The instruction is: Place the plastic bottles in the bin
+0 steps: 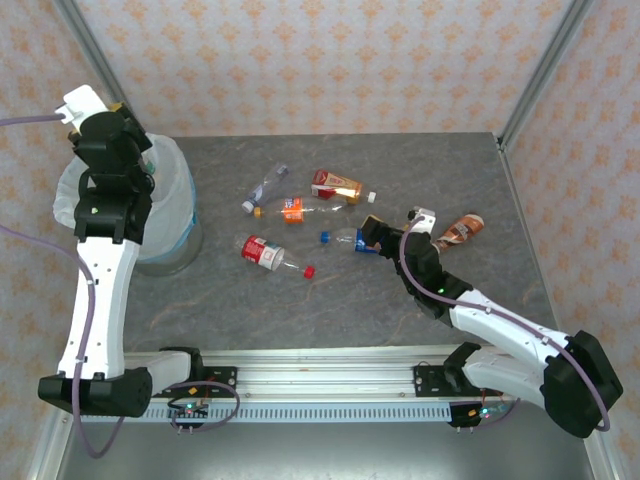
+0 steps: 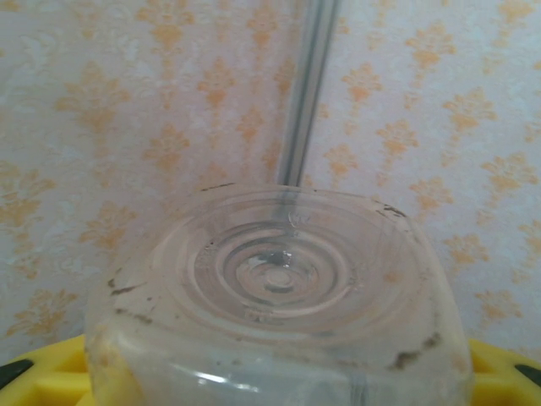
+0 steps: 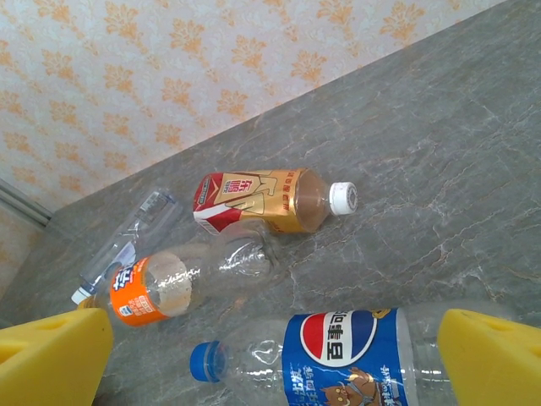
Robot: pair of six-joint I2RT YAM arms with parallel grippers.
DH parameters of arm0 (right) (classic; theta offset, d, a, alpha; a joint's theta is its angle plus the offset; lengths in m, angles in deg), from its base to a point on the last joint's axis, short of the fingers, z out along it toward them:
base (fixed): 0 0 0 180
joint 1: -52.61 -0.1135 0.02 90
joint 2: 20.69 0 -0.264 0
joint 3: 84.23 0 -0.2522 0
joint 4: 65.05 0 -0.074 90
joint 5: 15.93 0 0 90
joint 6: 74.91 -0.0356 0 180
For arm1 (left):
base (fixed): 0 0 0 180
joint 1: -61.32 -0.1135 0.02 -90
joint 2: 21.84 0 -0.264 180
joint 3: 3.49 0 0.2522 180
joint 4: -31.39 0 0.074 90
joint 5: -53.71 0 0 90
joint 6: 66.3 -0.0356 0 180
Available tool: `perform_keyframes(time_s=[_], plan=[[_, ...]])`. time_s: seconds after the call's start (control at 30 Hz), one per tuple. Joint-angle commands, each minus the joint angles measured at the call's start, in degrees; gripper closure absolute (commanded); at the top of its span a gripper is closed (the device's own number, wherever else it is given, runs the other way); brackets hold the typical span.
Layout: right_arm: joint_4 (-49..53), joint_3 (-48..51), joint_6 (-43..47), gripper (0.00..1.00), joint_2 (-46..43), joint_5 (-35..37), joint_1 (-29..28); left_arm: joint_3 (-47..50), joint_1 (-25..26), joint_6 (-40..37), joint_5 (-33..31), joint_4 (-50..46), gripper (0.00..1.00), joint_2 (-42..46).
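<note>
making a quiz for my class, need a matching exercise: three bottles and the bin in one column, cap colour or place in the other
1 pepsi bottle
2 gold bottle
3 red-label bottle
4 bin

a white-capped
b at the table's left side
c blue-capped
d red-capped

Pairs: 1-c, 2-a, 3-d, 4-b

Below the right gripper (image 3: pixel 270 368), the blue-label bottle (image 3: pixel 338 355) bears the red, white and blue Pepsi globe and the characters 百事. Beyond the gripper, the orange-label bottle (image 3: pixel 156 292) and the red-and-gold bottle (image 3: pixel 262 201) carry Chinese characters too blurred to read.
</note>
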Motion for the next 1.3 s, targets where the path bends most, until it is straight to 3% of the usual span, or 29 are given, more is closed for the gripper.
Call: perform_keyframes(time_s=[0.0, 0.53, 0.9, 1.13, 1.27], plan=[[1.0, -1.8, 1.0, 0.01, 0.8, -0.9, 0.3, 1.5, -1.6, 3.5, 0.7, -0.1, 0.44, -0.1], [2.8, -3.4, 2.0, 0.01, 2.5, -3.0, 0.3, 11.0, -6.9, 16.7, 7.8, -1.8, 0.44, -0.4], [4.4, -4.4, 2.3, 0.01, 3.8, -5.1, 0.3, 15.8, -7.9, 21.0, 7.1, -2.4, 0.42, -3.0], [4.4, -4.4, 1.7, 0.01, 4.7, -6.0, 0.3, 16.9, -8.6, 24.1, 5.2, -5.8, 0.34, -3.8], [4.0, -4.5, 1.3, 0.01, 5.4, -6.6, 0.2, 15.8, -8.6, 26.3, 3.5, -8.8, 0.15, -4.2]])
